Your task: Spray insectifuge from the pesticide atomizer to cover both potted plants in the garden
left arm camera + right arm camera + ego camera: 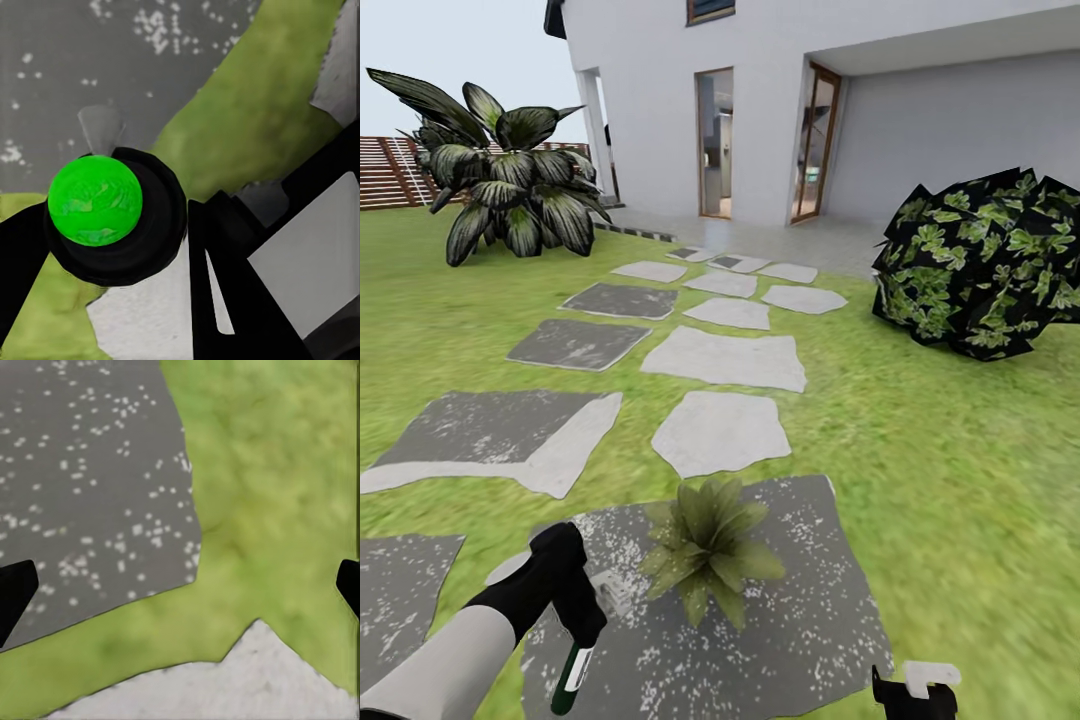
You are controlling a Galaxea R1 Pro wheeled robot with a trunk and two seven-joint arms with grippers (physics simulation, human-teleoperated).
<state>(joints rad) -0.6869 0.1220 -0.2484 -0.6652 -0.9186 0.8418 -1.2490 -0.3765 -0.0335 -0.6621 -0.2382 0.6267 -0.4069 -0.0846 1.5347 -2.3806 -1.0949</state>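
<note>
One potted plant (705, 545) is sitting on a speckled dark paving stone (800, 620) in the lawn (940, 440), and the left claw (575, 600), clamped on the atomizer (572, 675), is hanging just beside it, probably so the spray reaches the leaves. From the left wrist the bottle is showing as a bright green round end (95, 199), while the right claw (180, 585) is hovering with its tips wide apart over grass and stone.

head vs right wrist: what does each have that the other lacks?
Head alone: the house, fence, big bush, broad-leaf shrub, the potted plant on a speckled dark slab, and the left end effector shut on the atomizer, its spray head toward the plant.
Right wrist alone: a close look straight down between its two dark fingertips, set wide apart with nothing between them.
Both: lawn, speckled dark paving, a pale slab.
</note>
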